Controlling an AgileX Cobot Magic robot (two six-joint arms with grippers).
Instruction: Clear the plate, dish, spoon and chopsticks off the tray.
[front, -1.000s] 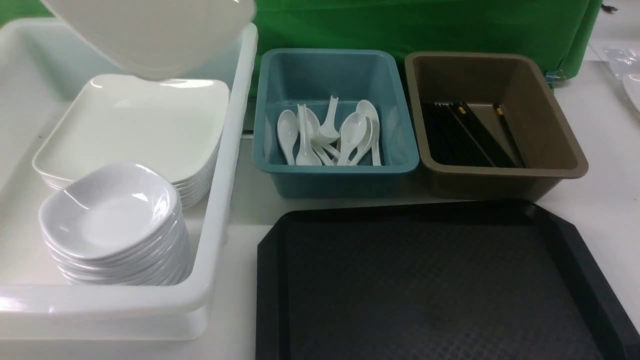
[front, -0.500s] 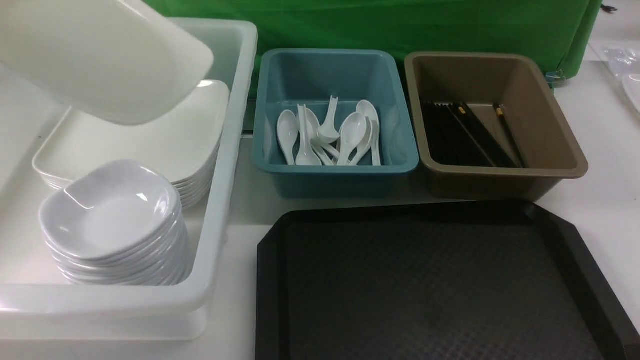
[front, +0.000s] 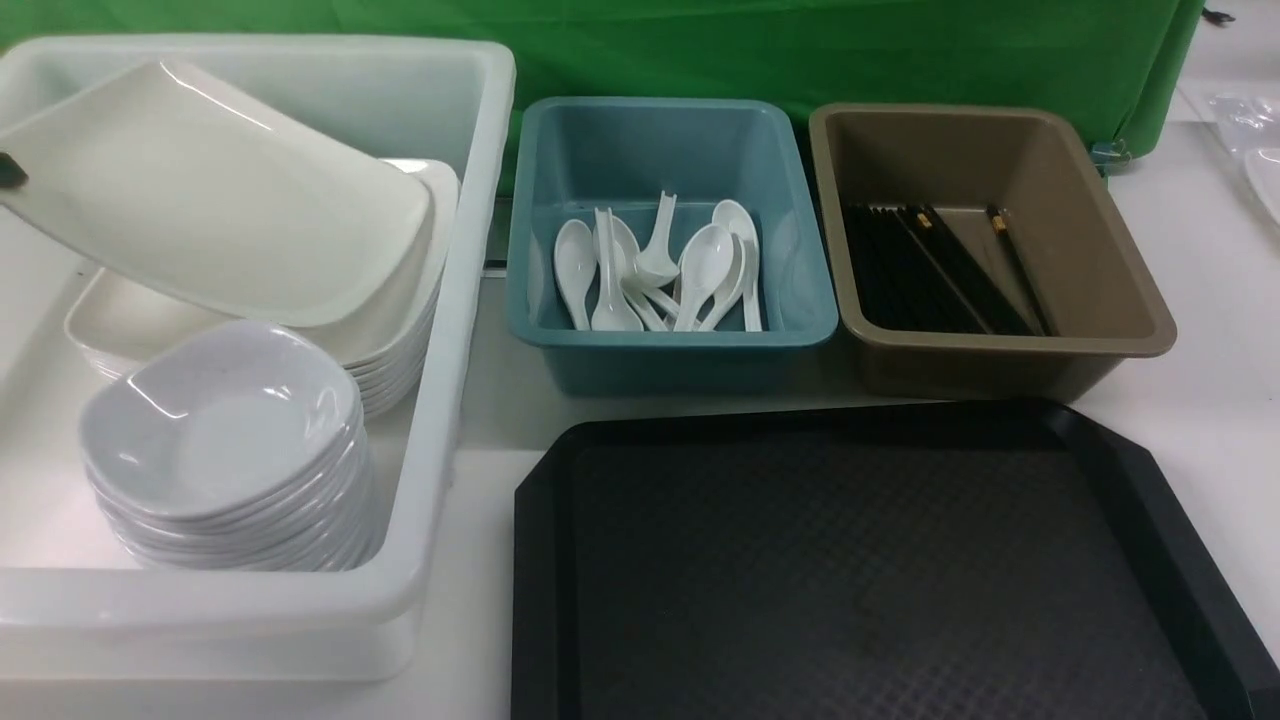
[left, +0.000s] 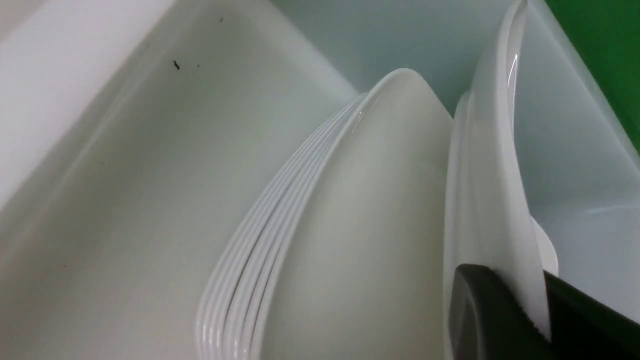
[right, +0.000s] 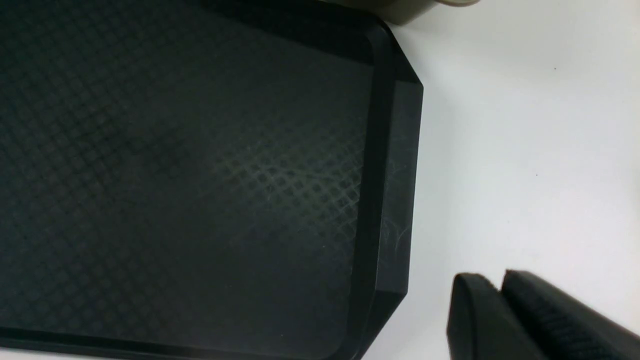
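My left gripper (left: 520, 287) is shut on the rim of the large white square plate (front: 220, 190); only a black fingertip (front: 8, 170) shows at the front view's left edge. The plate (left: 495, 175) hangs tilted inside the white bin, its low right side on or just above the stack of like plates (front: 400, 330). The black tray (front: 850, 560) carries nothing. My right gripper (right: 500, 280) is partly open and holds nothing, over the white table just off the tray's rim (right: 390, 175). Small dishes (front: 220, 430) are stacked at the bin's front.
The white bin (front: 470, 300) stands at the left. Behind the tray, a teal bin (front: 670, 340) holds several white spoons (front: 650, 270) and a brown bin (front: 1000, 345) holds black chopsticks (front: 930, 270). A green cloth hangs at the back.
The plate has come down from high over the bin and moved left, now tilted against the plate stack. The tray and the two small bins have not moved.
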